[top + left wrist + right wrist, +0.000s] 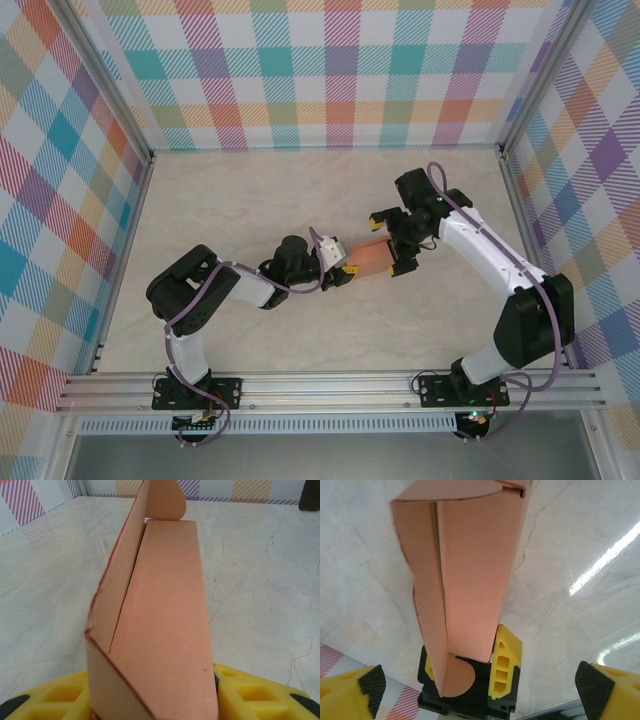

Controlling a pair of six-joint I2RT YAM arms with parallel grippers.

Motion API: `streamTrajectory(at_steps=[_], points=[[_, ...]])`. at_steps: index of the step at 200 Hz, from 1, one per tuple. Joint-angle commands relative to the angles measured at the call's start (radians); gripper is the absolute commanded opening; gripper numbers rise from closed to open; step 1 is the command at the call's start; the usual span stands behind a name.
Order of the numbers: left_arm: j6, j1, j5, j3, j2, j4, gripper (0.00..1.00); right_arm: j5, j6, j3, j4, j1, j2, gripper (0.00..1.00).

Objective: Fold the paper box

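Observation:
The paper box (372, 258) is a salmon-orange, partly folded sleeve held a little above the middle of the table. My left gripper (343, 272) is shut on its near end. In the left wrist view the yellow fingers (252, 692) press both sides of the paper box (165, 610), whose long side flap stands open and whose rounded tab sticks up at the far end. My right gripper (394, 242) stands wide open around the box's other end. In the right wrist view its fingertips (600, 685) sit far apart, clear of the paper box (470, 570).
The marble-patterned tabletop (250, 190) is bare around the arms. Checkered walls (330, 70) close off the back and both sides. A metal rail (330, 385) runs along the near edge by the arm bases.

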Motion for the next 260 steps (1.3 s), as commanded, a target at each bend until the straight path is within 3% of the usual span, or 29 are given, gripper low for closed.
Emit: streamTrajectory(at_steps=[1,33,68,120,146,164,179,260], points=[[0.027,-0.004,0.007,0.016,-0.016,-0.009,0.48,-0.036,0.103,0.008,-0.034,-0.015,0.072,1.00],[0.037,-0.004,0.004,0.018,-0.018,-0.016,0.48,0.071,0.066,0.027,-0.083,-0.041,0.127,1.00],[0.041,-0.005,0.020,0.024,-0.018,-0.036,0.48,0.047,0.043,0.051,-0.082,-0.055,0.200,1.00],[0.027,0.003,0.032,0.044,0.005,-0.049,0.47,0.066,0.062,0.116,-0.115,-0.040,0.254,0.89],[0.011,0.013,0.047,0.046,0.006,-0.047,0.48,0.091,0.072,0.123,-0.121,-0.040,0.264,0.74],[-0.011,0.020,0.051,0.047,-0.006,-0.048,0.49,0.103,0.075,0.123,-0.123,-0.040,0.273,0.71],[-0.014,0.023,0.069,0.051,-0.019,-0.061,0.49,0.114,0.074,0.123,-0.123,-0.040,0.281,0.61],[-0.010,0.032,0.082,0.030,-0.121,-0.150,0.57,0.141,0.086,0.131,-0.124,-0.039,0.276,0.51]])
